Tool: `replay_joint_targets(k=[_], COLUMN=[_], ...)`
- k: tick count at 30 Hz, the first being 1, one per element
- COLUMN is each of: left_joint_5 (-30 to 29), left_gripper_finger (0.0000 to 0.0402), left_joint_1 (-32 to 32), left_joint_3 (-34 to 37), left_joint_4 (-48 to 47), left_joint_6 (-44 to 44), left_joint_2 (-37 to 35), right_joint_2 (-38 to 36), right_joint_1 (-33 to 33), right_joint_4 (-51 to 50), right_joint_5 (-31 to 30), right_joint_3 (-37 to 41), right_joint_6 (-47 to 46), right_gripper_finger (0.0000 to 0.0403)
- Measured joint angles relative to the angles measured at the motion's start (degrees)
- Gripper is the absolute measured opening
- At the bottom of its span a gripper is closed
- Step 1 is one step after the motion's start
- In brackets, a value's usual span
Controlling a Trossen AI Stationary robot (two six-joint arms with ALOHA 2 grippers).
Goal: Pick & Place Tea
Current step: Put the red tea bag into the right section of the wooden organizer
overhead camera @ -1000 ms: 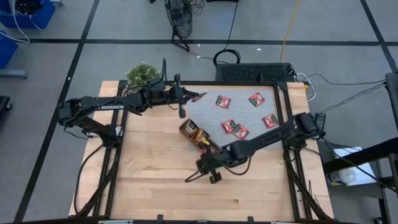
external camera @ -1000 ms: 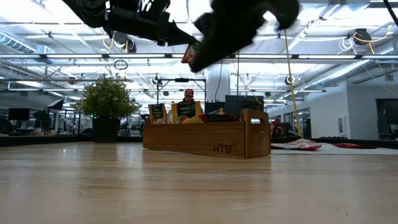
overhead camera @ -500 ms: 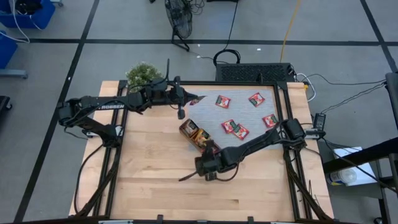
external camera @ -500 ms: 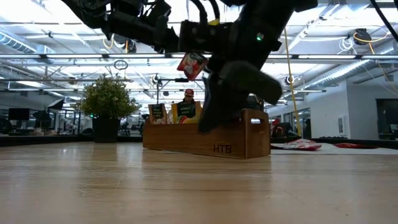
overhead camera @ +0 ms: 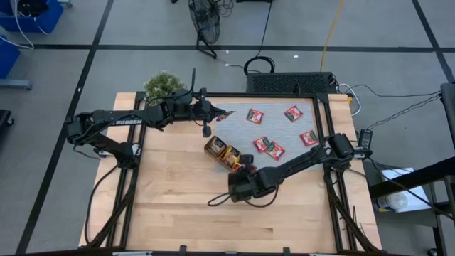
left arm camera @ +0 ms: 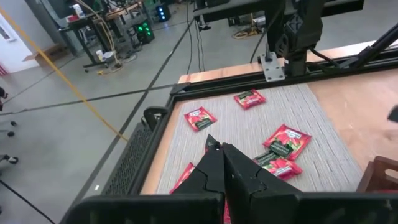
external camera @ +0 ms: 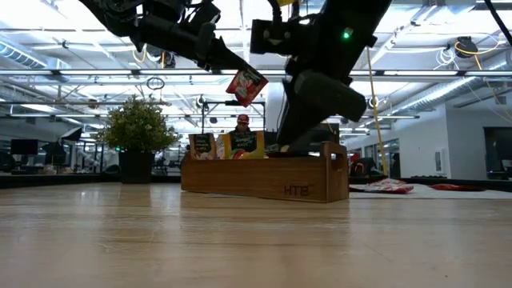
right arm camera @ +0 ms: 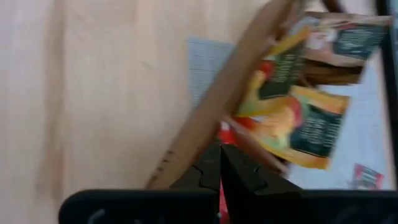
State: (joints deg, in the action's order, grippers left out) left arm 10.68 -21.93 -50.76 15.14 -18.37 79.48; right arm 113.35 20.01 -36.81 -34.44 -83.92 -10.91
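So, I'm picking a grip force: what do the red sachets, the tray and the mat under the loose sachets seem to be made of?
The small red square sachets look like glossy foil or plastic film, since they catch the light. The brown box-shaped tray looks like matt wood, with engraved lettering. The grey rectangular mat looks woven or ribbed, perhaps fabric; its fine lines leave that open.

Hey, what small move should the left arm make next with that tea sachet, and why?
Probably carry it toward the brown wooden tray. The left gripper, jaws shut, holds a red foil sachet in the air above the grey mat, short of the tray.
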Motion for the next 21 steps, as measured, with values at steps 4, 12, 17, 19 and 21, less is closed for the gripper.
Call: replay_joint_targets(k=[4, 12, 17, 19, 21], left_joint_5=[-0.02, -0.02, -0.02, -0.02, -0.02], left_gripper_finger=[0.0, 0.0, 0.0, 0.0, 0.0], left_joint_1=[0.0, 0.0, 0.0, 0.0, 0.0], left_joint_3=[0.0, 0.0, 0.0, 0.0, 0.0], left_joint_4=[-0.1, -0.96, -1.72, -1.76, -1.78], left_joint_6=[-0.59, -0.81, -1.01, -0.99, -0.99], left_joint_2=[0.0, 0.0, 0.0, 0.0, 0.0], right_joint_2=[-0.22, -1.49, -2.51, -1.75, -1.24], right_joint_1=[-0.4, -0.05, 0.95, 0.62, 0.27], right_joint_4=[-2.98, -0.25, 3.82, 3.36, 2.39], right_joint_5=[-1.77, -2.26, 5.28, 6.15, 5.71], right_joint_3=[0.0, 0.09, -0.02, 0.04, 0.04], right_joint_6=[-0.4, 0.42, 0.56, -0.07, -0.27], right_gripper_finger=[0.0, 0.0, 0.0, 0.0, 0.0])
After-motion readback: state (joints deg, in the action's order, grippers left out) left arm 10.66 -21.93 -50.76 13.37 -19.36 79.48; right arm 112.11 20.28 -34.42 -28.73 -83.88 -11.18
